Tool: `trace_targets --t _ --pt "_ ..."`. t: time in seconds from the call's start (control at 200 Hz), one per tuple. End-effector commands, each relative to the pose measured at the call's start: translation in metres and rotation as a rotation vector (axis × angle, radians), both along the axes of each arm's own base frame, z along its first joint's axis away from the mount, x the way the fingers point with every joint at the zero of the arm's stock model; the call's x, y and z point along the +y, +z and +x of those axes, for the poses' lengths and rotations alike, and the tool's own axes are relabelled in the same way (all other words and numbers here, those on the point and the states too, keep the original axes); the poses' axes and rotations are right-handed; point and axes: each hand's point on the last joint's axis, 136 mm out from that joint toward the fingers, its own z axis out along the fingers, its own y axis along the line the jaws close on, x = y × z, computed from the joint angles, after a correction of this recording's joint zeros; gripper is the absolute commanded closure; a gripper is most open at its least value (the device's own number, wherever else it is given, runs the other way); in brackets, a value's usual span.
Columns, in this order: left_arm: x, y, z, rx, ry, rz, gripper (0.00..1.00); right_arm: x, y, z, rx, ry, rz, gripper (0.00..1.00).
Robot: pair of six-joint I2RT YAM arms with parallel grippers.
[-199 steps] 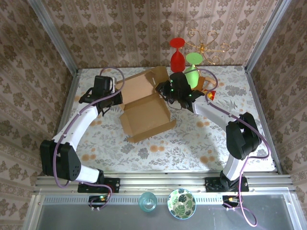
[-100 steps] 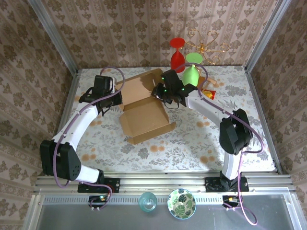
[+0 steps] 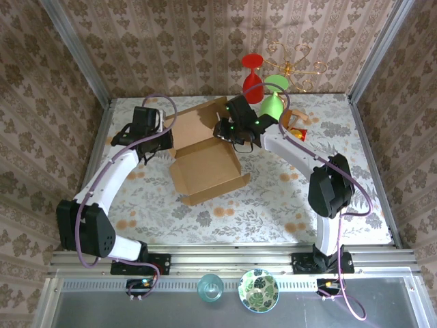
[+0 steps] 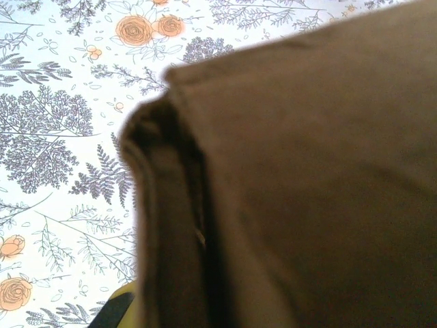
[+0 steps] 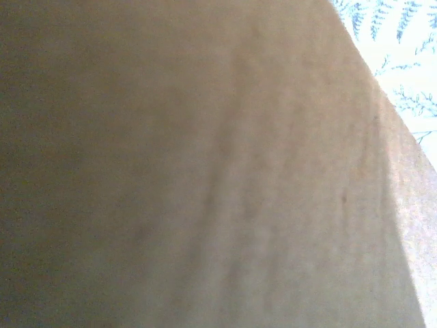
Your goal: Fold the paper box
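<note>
One plain brown creased cardboard paper box

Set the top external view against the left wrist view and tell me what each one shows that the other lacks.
Top external: the whole paper box half-folded, the left arm and right arm, a red glass and a green glass behind the box. Left wrist: a close, blurred look at a folded edge of the box. Both: brown cardboard on the floral tablecloth.

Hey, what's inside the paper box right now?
The paper box looks bare inside: plain brown cardboard floor. The right gripper covers its far right corner, so that bit is hidden.
</note>
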Motion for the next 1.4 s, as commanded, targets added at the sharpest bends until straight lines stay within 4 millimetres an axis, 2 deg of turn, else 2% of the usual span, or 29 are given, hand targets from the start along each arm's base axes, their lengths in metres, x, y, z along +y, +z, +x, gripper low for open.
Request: trace_targets --t 0.0,0.11,0.175,0.295,0.345,0.42,0.52,0.675,0.985,1.395 --pt "0.002 0.015 0.006 -0.023 -0.051 -0.024 1.0 -0.004 0.073 -0.007 -0.179 0.077 0.0 0.69" --pt "0.005 0.018 0.012 -0.029 -0.102 -0.031 1.0 -0.015 0.114 -0.014 -0.293 0.13 0.04 0.61" --pt "0.003 0.021 0.014 -0.028 -0.138 -0.053 1.0 -0.029 0.138 -0.018 -0.359 0.136 0.073 0.57" --pt "-0.005 0.025 0.016 -0.018 -0.224 -0.096 1.0 -0.071 0.169 -0.014 -0.444 0.1 0.152 0.57" --pt "-0.01 0.027 0.016 -0.014 -0.272 -0.107 1.0 -0.087 0.174 -0.01 -0.455 0.094 0.179 0.6" --pt "-0.016 0.028 0.016 -0.011 -0.328 -0.121 1.0 -0.105 0.171 -0.004 -0.439 0.094 0.18 0.65" --pt "-0.021 0.031 0.018 -0.012 -0.369 -0.175 1.0 -0.11 0.166 -0.005 -0.445 0.158 0.148 0.69" --pt "-0.03 0.03 0.019 0.006 -0.412 -0.225 1.0 -0.1 0.145 -0.014 -0.424 0.284 0.109 0.71" --pt "-0.041 0.028 0.015 0.032 -0.471 -0.263 1.0 -0.084 0.113 -0.023 -0.385 0.446 0.084 0.67" --pt "-0.043 0.021 0.016 0.062 -0.461 -0.199 1.0 -0.065 0.115 -0.025 -0.404 0.498 0.085 0.63"
